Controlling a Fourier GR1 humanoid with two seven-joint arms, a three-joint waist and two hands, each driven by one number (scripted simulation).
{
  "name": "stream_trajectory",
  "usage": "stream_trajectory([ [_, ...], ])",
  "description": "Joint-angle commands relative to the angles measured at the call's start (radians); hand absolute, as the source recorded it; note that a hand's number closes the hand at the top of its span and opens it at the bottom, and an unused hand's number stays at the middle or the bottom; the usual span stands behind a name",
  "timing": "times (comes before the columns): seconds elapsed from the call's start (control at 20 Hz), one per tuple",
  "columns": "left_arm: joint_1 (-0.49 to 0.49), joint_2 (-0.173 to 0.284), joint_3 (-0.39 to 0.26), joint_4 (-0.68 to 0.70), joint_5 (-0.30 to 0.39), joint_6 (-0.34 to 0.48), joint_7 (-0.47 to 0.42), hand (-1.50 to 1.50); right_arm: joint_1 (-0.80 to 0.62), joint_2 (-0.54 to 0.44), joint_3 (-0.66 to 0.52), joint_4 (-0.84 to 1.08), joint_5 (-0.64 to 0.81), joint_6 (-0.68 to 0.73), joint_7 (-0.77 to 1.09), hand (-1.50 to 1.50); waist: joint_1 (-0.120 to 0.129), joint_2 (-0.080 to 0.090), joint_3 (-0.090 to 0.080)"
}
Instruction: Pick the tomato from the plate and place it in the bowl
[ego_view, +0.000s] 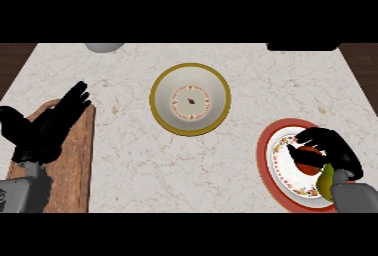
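The counter (244, 100) is showing veined, matt marble. The board (74, 165) is looking like grained wood. The bowl (190, 99) is appearing glazed ceramic.

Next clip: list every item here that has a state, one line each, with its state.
tomato: on the plate, right hand round it
plate: holds the tomato
bowl: upright, nothing inside
right hand: open around the tomato
left hand: open, resting above the cutting board
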Motion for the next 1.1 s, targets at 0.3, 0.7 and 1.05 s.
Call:
stream_trajectory([
  [0.3, -0.043, 0.032, 0.045, 0.131, -0.019, -0.048, -0.077, 0.0, 0.029, 0.031, 0.018, -0.008, 0.074, -0.088, -0.066, 1.5, -0.004, 0.002, 0.001],
  [0.7, 0.002, -0.048, -0.018, -0.01, -0.043, 0.026, 0.008, 0.0, 0.082, -0.063, 0.175, -0.035, 0.194, 0.017, -0.181, 1.5, 0.003, 0.0, 0.001],
  [1.05, -0.001, -0.043, -0.001, 0.1, -0.056, 0.001, -0.089, 0.0, 0.126, -0.127, 0.257, -0.209, 0.282, 0.071, -0.215, 1.5, -0.008, 0.001, 0.0],
])
